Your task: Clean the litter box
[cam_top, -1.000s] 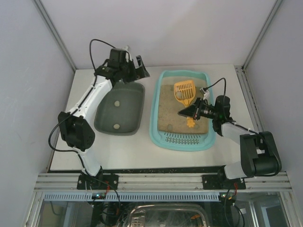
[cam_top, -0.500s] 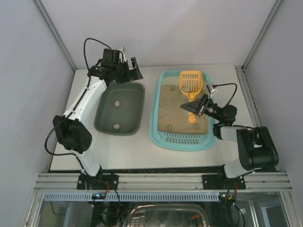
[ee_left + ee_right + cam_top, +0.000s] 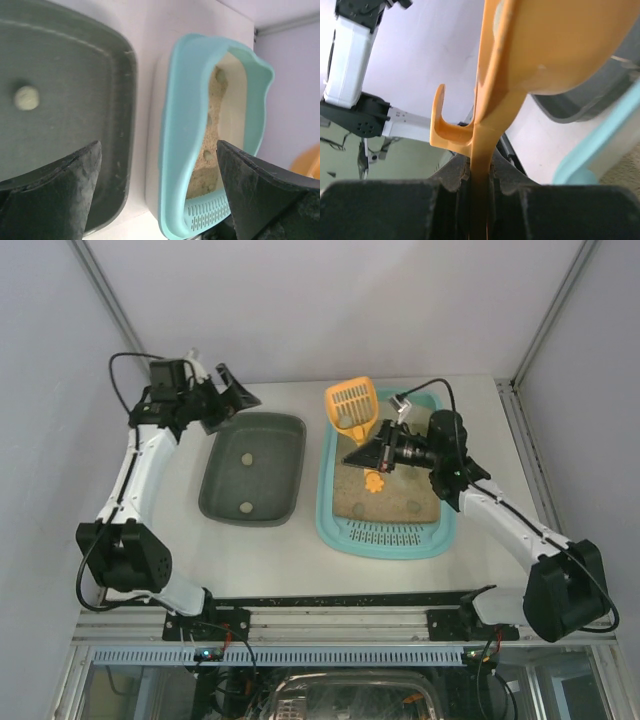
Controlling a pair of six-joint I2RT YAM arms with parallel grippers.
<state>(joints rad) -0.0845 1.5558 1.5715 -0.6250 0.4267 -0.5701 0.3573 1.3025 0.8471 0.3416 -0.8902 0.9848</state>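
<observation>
My right gripper (image 3: 366,456) pinches the light, stiff scoop (image 3: 351,406) by its thin handle, which I judge may twist, with the sand-weighted litter box (image 3: 326,502) beneath it.

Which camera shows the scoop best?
Top external: the whole scoop shows, held by the right gripper. Right wrist shows only its handle and underside; left wrist just an orange blur at its edge.
</observation>
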